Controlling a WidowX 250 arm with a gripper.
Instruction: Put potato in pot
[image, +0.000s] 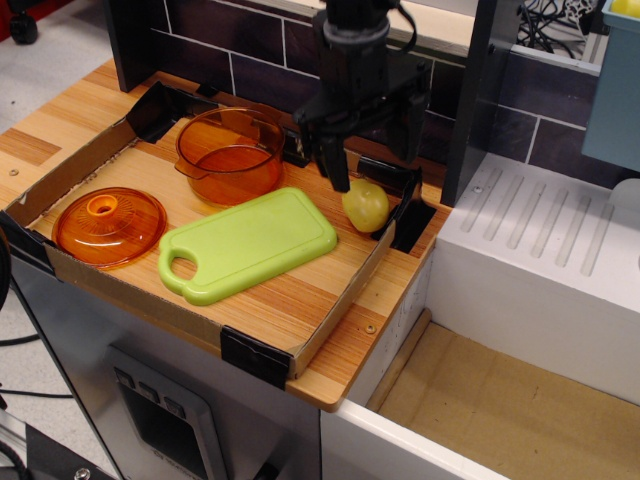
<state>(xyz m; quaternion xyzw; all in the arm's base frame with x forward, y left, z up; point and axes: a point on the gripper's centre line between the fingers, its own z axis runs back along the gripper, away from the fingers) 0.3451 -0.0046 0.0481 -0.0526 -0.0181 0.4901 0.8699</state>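
The yellow-green potato (366, 206) lies on the wooden tray floor near the tray's right back corner. The transparent orange pot (230, 154) stands upright and empty at the back left of the tray. My black gripper (374, 158) hangs just above the potato, open, with one finger at the potato's left and the other up to its right. It holds nothing.
A green cutting board (246, 244) lies in the middle of the tray. The orange lid with a knob (109, 224) lies at the front left. The cardboard tray wall (345, 298) rims the area. A white ribbed drainer (545, 235) is at the right.
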